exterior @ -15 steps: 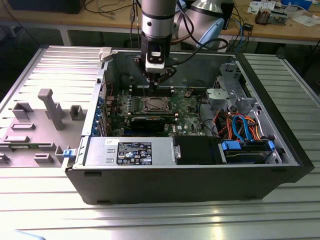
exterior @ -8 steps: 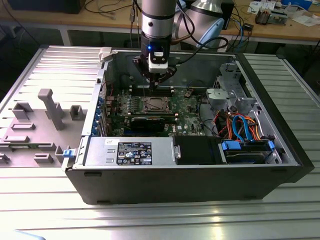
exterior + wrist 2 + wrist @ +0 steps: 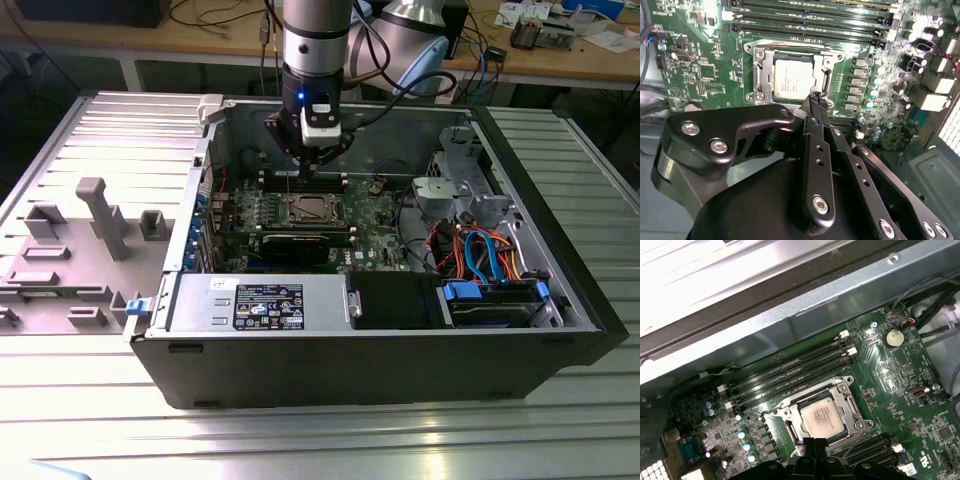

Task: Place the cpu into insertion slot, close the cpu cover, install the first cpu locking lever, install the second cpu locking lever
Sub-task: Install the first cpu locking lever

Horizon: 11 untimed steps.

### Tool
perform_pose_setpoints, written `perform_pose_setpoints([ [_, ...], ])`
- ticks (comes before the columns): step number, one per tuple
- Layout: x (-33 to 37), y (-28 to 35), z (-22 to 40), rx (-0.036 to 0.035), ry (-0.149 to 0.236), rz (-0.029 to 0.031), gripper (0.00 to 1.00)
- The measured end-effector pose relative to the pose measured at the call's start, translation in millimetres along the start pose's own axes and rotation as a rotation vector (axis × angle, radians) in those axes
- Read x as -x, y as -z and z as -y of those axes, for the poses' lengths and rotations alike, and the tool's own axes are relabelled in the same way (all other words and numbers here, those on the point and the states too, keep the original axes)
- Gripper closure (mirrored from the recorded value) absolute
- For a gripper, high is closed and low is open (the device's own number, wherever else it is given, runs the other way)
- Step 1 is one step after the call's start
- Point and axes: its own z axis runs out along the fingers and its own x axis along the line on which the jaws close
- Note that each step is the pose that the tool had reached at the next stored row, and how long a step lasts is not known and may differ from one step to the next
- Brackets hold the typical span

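Claw [image 3: 814, 100] closed, empty, at the edge of the cpu cover [image 3: 769, 75]; cpu [image 3: 792, 80] seated beneath. We judge presses should stay on metal, off the cpu.

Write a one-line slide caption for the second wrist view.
Claw at the edge of the insertion slot, cpu seated beneath the lowered cpu cover.

The cpu [image 3: 795, 77] looks matt metal, the cpu cover [image 3: 766, 75] shinier metal.
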Motion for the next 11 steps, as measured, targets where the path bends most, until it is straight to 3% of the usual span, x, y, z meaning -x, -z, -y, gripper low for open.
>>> perform_pose_setpoints([
  [4, 0.0, -0.1, 0.0, -0.0006, 0.054, -0.0001, 0.89],
  [6, 0.0, -0.2, 0.0, -0.0011, 0.102, -0.0003, 0.89],
  [11, -0.2, -0.2, 0.1, -0.0012, 0.109, -0.0003, 0.89],
])
